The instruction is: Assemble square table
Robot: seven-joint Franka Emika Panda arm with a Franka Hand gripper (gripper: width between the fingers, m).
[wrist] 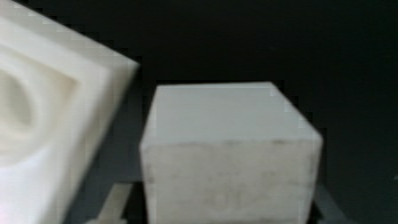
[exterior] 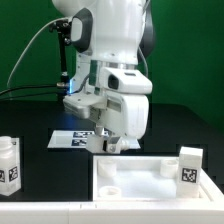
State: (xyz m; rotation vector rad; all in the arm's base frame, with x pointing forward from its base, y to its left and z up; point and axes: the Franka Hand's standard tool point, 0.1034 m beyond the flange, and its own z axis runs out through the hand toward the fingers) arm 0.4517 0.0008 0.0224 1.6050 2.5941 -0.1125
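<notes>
Exterior view: the white robot arm (exterior: 115, 50) leans down over the middle of the black desk (exterior: 40, 190). Its end effector (exterior: 113, 143) points at the desk just behind the far rim of the slab (exterior: 150, 178). The fingers are pinched on a small white block, the gripped leg (exterior: 118, 146). At this size little more than a pale corner of it shows.

The slab lies flat at the near side of the desk, towards the exterior view's right. Its raised rim faces up, and a round socket (exterior: 112, 186) shows in the near corner on the exterior view's left.

Just behind the end effector, the marker board (exterior: 78, 138) lies flat on the desk. A second leg (exterior: 10, 165) stands upright at the exterior view's left edge, well apart from the slab, with a black-and-white tag facing the camera. A third leg (exterior: 190, 166) stands upright at the slab's near corner on the exterior view's right, also showing a tag. Whether it touches the rim cannot be told.

Wrist view: the gripped leg (wrist: 231, 150) fills the middle as a plain white block, close to the camera. A blurred pale finger (wrist: 116, 203) sits at its flank. The slab (wrist: 63, 120) lies just beside the leg with its stepped rim and the curve of a socket in sight. A narrow strip of dark desk (wrist: 143, 40) separates the two, so they are near but not touching.
</notes>
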